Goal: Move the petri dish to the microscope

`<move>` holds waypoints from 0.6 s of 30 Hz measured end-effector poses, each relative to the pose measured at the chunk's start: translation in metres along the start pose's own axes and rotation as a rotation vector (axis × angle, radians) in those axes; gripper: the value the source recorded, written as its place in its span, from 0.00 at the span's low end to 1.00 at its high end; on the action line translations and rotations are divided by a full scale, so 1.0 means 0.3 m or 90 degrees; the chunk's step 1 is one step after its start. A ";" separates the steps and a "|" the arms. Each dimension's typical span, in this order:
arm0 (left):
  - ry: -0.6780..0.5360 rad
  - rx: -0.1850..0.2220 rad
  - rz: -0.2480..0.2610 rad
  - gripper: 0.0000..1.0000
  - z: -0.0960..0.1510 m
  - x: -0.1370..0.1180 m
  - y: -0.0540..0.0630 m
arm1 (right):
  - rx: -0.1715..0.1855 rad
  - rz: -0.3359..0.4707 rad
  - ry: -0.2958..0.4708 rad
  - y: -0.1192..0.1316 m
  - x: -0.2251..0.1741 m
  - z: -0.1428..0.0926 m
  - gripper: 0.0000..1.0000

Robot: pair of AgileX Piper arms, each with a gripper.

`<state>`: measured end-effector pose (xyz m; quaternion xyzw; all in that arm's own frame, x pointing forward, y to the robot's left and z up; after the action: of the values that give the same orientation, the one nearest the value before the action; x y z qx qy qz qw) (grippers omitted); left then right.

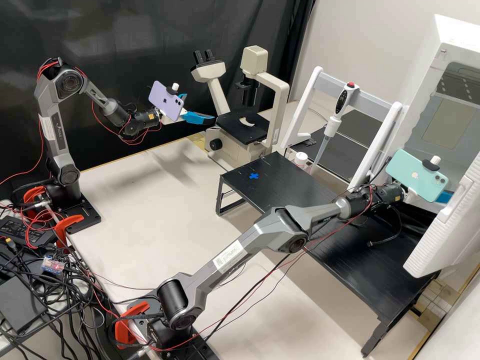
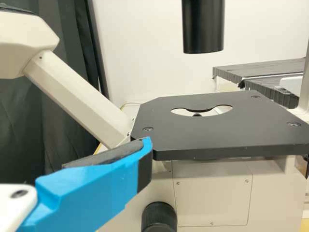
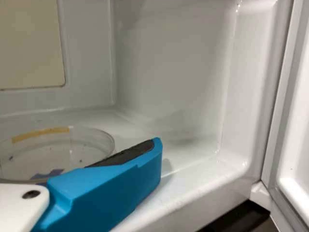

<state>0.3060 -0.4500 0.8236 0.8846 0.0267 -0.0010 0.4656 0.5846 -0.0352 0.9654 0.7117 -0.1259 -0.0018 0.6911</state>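
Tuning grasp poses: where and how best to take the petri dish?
I'd pinch the petri dish across its round side wall, coming in level through the open front of the white chamber: it lies flat and low, with chamber walls behind it. Can't tell if its width fits the grip.

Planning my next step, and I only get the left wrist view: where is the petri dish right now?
Observer: In the right wrist view, the petri dish sits on the floor of the white chamber.
Operator: Thanks. And what marking does the black stand next to the microscope carry?
Observer: In the high view, the black stand has a blue cross mark on top, toward its end nearer the microscope.
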 end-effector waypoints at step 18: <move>0.000 0.000 0.000 1.00 0.000 0.000 0.000 | 0.006 -0.008 0.004 -0.006 0.030 0.029 0.00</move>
<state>0.3060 -0.4500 0.8236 0.8846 0.0267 -0.0010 0.4656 0.5920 -0.0453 0.9648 0.7158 -0.1197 -0.0033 0.6880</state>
